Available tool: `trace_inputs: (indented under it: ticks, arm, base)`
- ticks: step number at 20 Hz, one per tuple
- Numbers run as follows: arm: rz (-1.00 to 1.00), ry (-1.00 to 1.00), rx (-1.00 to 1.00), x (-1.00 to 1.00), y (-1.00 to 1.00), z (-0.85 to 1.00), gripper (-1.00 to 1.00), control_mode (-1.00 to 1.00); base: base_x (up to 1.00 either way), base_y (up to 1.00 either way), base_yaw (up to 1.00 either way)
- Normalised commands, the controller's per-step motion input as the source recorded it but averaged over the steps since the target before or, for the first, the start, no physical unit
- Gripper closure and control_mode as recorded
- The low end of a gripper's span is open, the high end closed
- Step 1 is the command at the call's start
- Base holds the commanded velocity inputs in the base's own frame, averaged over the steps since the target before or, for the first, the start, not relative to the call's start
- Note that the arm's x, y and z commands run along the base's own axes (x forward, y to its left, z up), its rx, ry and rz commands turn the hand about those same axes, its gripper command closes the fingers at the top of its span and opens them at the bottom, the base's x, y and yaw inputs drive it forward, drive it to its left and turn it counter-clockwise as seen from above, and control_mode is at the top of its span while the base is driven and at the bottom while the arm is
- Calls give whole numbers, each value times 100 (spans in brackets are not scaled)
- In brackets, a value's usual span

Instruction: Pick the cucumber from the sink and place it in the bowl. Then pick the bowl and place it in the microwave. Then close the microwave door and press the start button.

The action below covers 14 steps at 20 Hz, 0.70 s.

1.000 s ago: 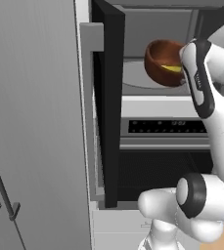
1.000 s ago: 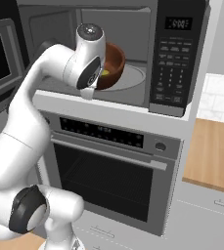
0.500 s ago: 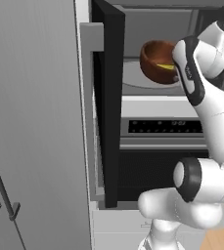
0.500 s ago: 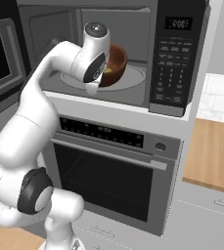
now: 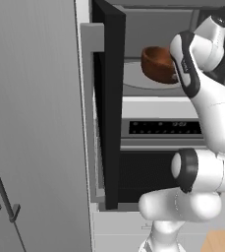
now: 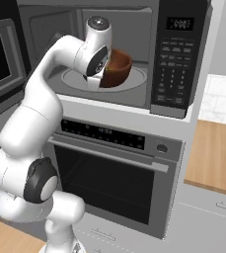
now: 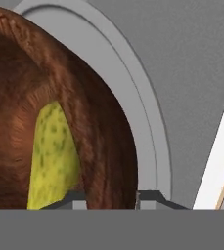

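- A glossy white shell is seen over every link of the arm [image 6: 40, 106], the segments being rounded and tube-like.
- Dark grey to black bands are set at the joints, one broad ring being seen low on the arm [image 5: 184, 170].
- A round flat cap with a dark rim is carried on top of the wrist [image 6: 98, 22].
- A long dark strip is inlaid along the side of the forearm [image 5: 185, 64].
- Two small dark finger tips [image 7: 69, 198] with grey, angular ends are seen in the hand view.
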Motion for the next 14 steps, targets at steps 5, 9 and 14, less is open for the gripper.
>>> trace_inputs:
  ticks: [5, 9, 14]
  arm:
    - [5, -9, 0, -18, 2, -7, -100, -100]
    - [5, -18, 0, -47, 1, -1, -100, -100]
    - [4, -15, 0, -62, 0, -4, -100, -100]
  base:
    - [0, 0, 0]
    - [0, 0, 0]
    - [0, 0, 0]
